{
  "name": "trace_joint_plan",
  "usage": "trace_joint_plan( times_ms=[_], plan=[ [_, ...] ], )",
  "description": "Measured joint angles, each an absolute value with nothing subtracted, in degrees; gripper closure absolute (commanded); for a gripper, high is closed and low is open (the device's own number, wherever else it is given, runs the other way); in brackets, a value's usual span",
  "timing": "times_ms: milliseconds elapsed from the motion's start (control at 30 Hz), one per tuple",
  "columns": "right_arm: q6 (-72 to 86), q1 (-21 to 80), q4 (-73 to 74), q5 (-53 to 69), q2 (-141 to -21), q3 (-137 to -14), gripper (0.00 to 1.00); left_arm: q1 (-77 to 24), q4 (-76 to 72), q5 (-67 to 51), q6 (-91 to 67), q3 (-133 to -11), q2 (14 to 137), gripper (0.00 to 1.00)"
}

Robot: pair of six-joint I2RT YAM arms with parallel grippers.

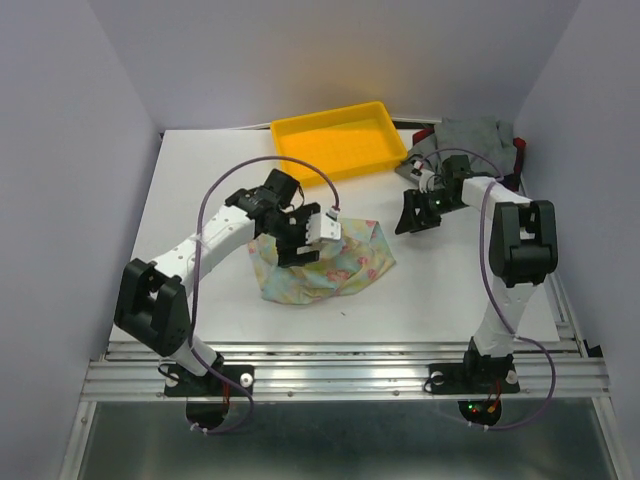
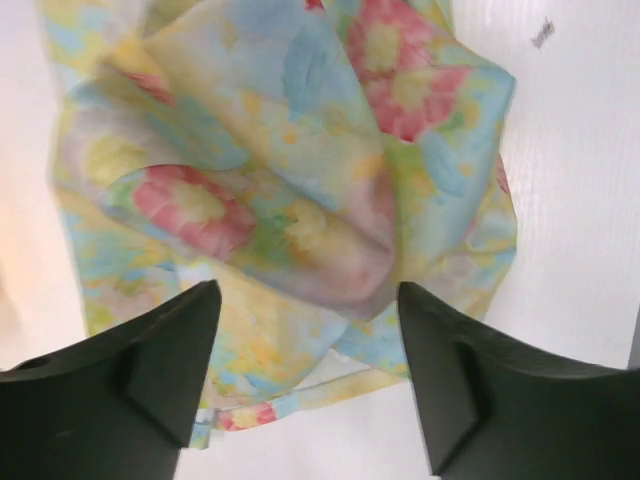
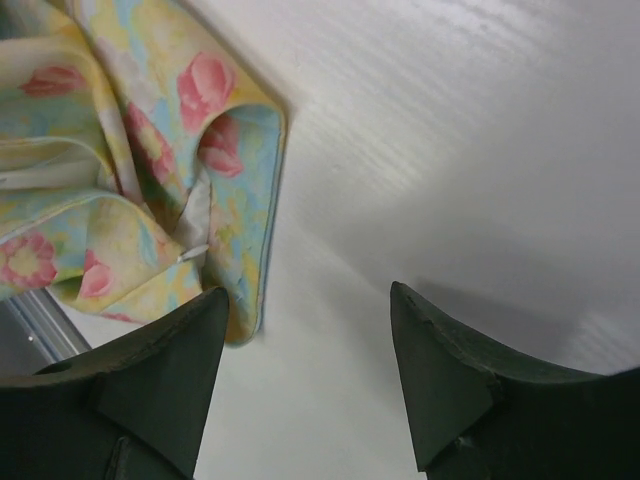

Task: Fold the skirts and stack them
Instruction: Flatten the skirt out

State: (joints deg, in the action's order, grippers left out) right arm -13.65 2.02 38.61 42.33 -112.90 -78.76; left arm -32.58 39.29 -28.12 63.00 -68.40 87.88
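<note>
White worktop point(image 1: 200, 200), pale lilac walls on three sides. Pastel floral cloth skirt point(image 1: 340, 268) lay crumpled mid-worktop, not folded flat, folds bunched up in the left wrist view point(image 2: 300, 200).

Left gripper point(image 1: 298, 245) hovered over the skirt's left half. Its jaws stood wide apart with nothing pinched between them point(image 2: 310, 300), and cloth was visible below the gap.

Right gripper point(image 1: 415, 215) sat just right of the floral skirt, apart from it. Its jaws were also apart and empty point(image 3: 310, 300) over bare worktop, with the skirt's blue-edged hem point(image 3: 130, 170) off to one side.

Plain grey cloth skirt point(image 1: 470, 135) was heaped at the far right corner. Red-and-black plaid skirt point(image 1: 519, 150) showed only at the edges of that heap, probably underneath the grey one, mostly hidden.

Shallow yellow plastic tray point(image 1: 335, 140) sat at far centre, just left of the heap, with no cloth in it.
</note>
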Motion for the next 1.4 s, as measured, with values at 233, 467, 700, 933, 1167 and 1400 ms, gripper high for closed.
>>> trace_joint_plan(
  times_ms=[233,467,700,933,1167,1400],
  plan=[
    [-9.7,3.8,33.3,40.6,-117.9,-82.5,0.32,-32.9,38.9,-29.6,53.6,-78.3,87.5,0.04],
    [-6.5,6.2,29.0,40.5,-119.3,-83.7,0.32,-38.3,38.7,-25.7,46.3,-84.5,91.8,0.09],
    [-5.0,6.8,27.9,40.0,-119.6,-84.1,0.32,-39.8,41.9,-21.8,42.5,-91.1,100.2,0.12],
    [-3.1,6.8,27.6,39.3,-119.6,-84.1,0.31,-42.9,46.3,-18.2,37.1,-91.3,100.1,0.14],
    [-1.5,6.8,27.3,38.0,-119.6,-84.1,0.29,-46.7,46.3,-16.1,32.4,-90.8,99.5,0.16],
    [-1.1,6.8,27.4,34.3,-118.3,-83.9,0.26,-48.1,42.1,-10.3,24.9,-90.0,100.1,0.41]
  ],
)
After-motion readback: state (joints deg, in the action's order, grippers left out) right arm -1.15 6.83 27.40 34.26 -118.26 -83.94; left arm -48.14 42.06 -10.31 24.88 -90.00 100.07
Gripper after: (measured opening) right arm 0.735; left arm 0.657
